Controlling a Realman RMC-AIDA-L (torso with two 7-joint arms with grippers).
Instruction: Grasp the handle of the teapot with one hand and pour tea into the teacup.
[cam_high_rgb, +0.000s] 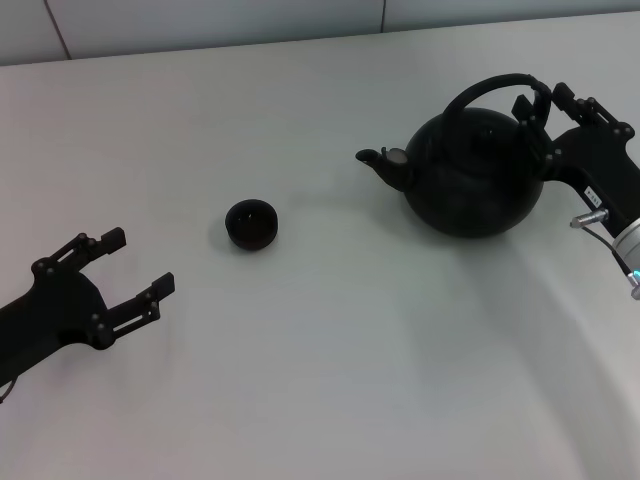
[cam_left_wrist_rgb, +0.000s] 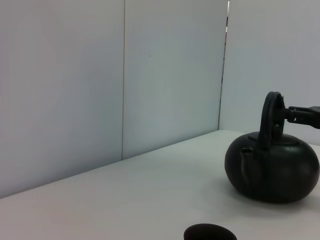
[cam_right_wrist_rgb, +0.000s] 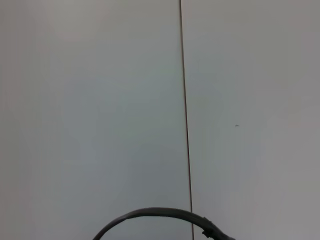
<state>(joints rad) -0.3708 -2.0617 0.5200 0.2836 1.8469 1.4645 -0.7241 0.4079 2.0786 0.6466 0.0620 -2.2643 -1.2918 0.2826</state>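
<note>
At the table's far right, I am seeing my right gripper (cam_high_rgb: 541, 108) opening around the handle (cam_high_rgb: 492, 87) of the teapot (cam_high_rgb: 470, 174), which is sitting upright, spout facing the teacup (cam_high_rgb: 250, 223) well apart. My left gripper (cam_high_rgb: 137, 267) is hovering released near the front-left over the white table (cam_high_rgb: 330, 350), grey wall panels (cam_left_wrist_rgb: 115, 85) standing behind.

- No text, brand, number or sign can be read in any view.
- The right gripper (cam_high_rgb: 541, 106) has a small white label on its black body, just right of the teapot (cam_high_rgb: 473, 172); its print is too small to make out.
- The teapot, the teacup (cam_high_rgb: 251, 223) and the left gripper (cam_high_rgb: 138, 268) carry no visible marking.
- The wall panels (cam_left_wrist_rgb: 100, 75) at the far side are plain.
</note>
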